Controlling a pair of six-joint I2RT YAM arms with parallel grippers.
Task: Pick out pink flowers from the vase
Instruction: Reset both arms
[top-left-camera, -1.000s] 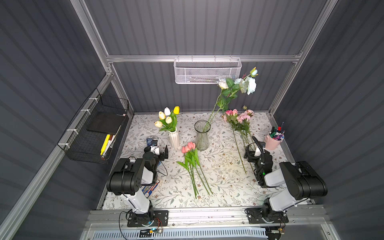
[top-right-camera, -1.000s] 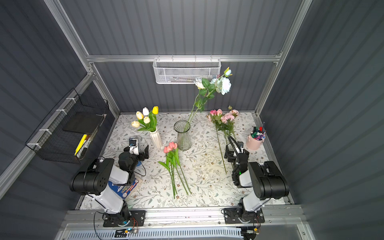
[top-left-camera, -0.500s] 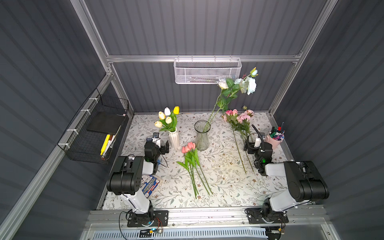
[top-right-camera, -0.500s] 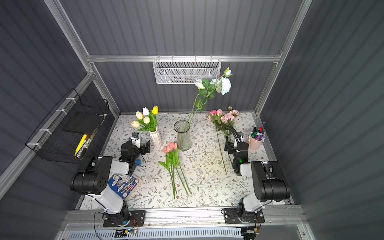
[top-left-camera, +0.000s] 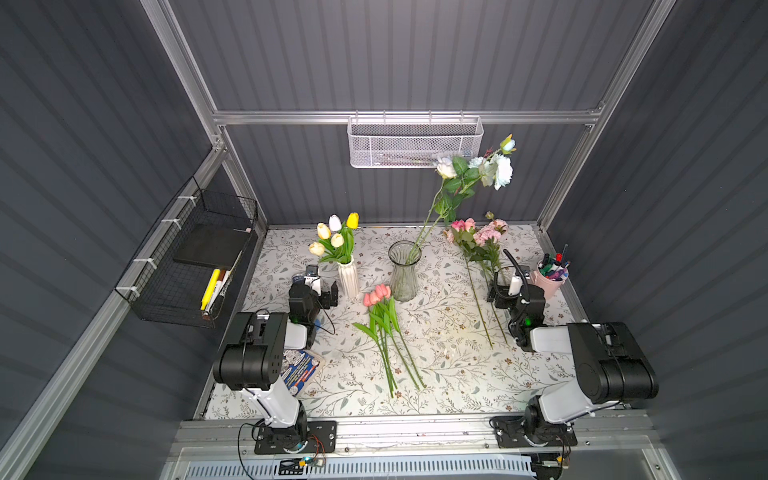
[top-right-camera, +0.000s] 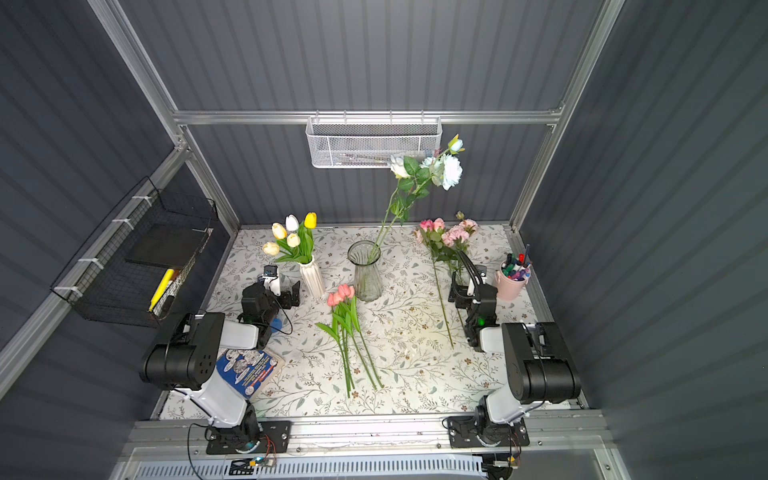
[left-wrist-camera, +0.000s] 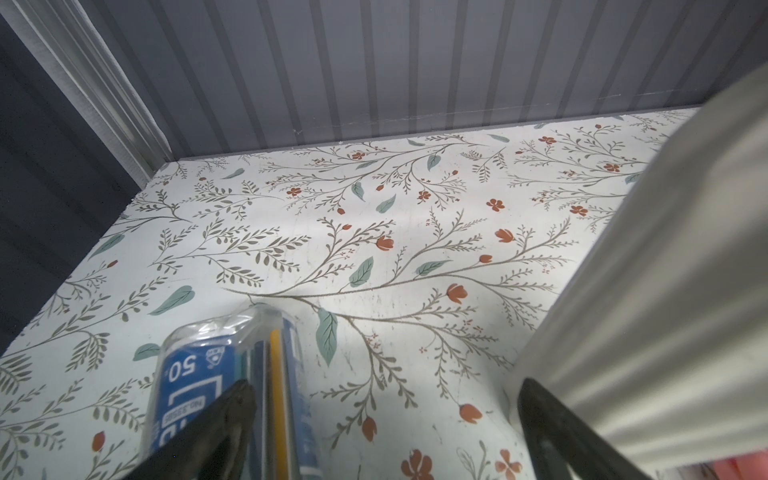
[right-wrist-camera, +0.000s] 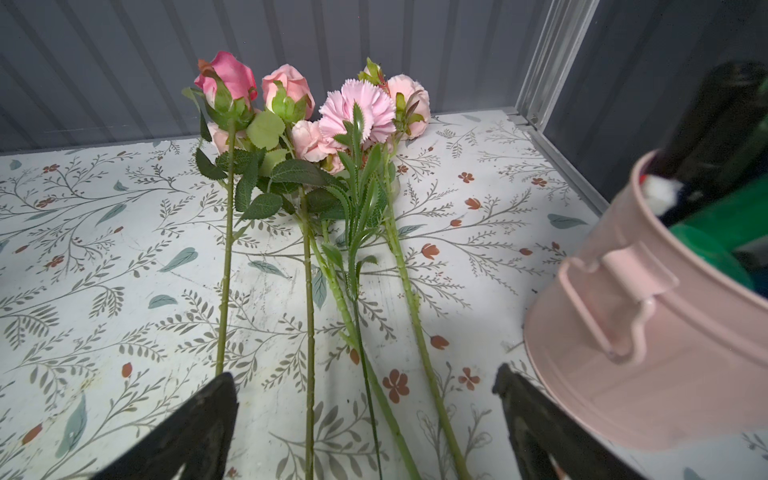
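On tabletop (top-left-camera: 449, 365), pink flowers (top-left-camera: 482, 237).

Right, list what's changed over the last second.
Both arms pushed their wrists slightly farther from their bases and settled low. The left gripper and right gripper stayed open, holding nothing. More of the blue booklet under the left arm now shows. The pink flowers lying outside the glass vase and the white and blue roses in it did not move.
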